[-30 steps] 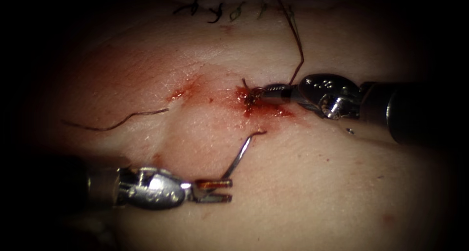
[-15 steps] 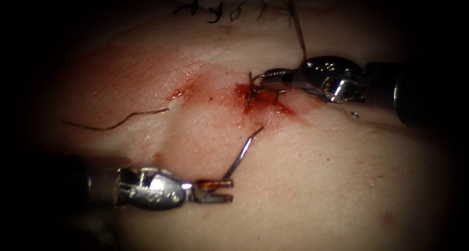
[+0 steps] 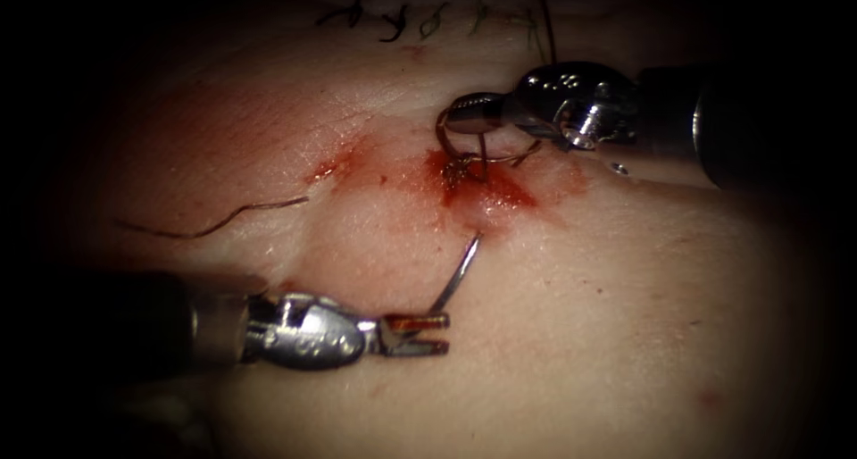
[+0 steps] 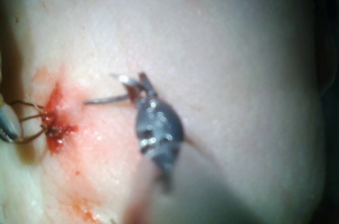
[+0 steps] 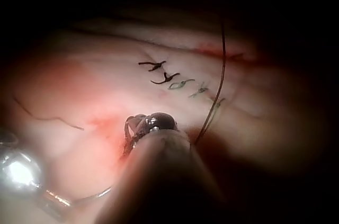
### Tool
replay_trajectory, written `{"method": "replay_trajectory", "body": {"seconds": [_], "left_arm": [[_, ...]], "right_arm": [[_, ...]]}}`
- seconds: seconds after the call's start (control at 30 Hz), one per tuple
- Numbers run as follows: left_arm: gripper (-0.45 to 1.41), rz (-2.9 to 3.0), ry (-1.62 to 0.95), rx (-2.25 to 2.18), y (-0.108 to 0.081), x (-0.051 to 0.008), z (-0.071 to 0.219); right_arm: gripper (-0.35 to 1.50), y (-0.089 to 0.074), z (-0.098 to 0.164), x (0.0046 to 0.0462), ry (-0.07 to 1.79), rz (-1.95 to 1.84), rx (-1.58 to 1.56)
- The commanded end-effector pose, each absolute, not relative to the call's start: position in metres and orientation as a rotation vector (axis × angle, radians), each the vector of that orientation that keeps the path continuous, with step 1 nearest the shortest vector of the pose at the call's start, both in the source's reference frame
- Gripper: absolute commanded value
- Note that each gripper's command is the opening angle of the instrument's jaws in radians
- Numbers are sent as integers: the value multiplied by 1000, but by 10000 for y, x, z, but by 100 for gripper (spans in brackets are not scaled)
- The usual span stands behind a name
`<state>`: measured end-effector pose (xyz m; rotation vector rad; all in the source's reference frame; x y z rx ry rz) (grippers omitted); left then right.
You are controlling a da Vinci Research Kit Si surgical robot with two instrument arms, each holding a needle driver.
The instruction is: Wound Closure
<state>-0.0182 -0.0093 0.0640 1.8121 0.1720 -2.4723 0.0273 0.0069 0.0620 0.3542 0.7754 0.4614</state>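
Left claw [image 3: 427,332] pinches the needle [image 3: 457,276] at its end, free of the tissue [image 3: 580,334]. Right claw [image 3: 466,116] pinches looped thread [image 3: 486,155] at the cut's [image 3: 460,173] twelve o'clock.

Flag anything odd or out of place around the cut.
A loose thread end lies on the tissue left of the cut, attached to nothing. Red fluid is smeared around the cut. The left tool holds the needle near one end, out of the tissue. The right tool grips looped thread.
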Motion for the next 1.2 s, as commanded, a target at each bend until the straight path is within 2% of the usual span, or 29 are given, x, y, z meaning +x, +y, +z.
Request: {"method": "replay_trajectory", "body": {"seconds": [0.03, 0.43, 0.67, 0.7, 0.73, 0.77, 0.83, 1.0, 1.2], "left_arm": [[-45, -2471, 178, 1815, -95, -190, 648], [-45, -2466, 185, 1818, -94, -186, 644], [-45, -2452, 209, 1828, -110, -168, 621], [-45, -2453, 209, 1829, -117, -169, 615], [-45, -2454, 209, 1828, -120, -171, 613], [-45, -2455, 209, 1828, -122, -172, 612], [-45, -2455, 211, 1830, -126, -175, 606], [-45, -2454, 223, 1841, -124, -163, 580], [-45, -2448, 212, 1839, -129, -155, 556]], "right_arm": [[-35, 64, 621, 282, 780, 452, 363], [-35, 45, 616, 282, 794, 412, 379], [-35, 35, 619, 254, 773, 394, 356], [29, 34, 621, 250, 772, 390, 352], [69, 33, 622, 248, 764, 399, 339], [96, 32, 622, 247, 753, 415, 326], [125, 28, 622, 239, 748, 453, 307], [137, 24, 616, 198, 763, 517, 284], [138, 25, 619, 162, 767, 573, 242]]}}
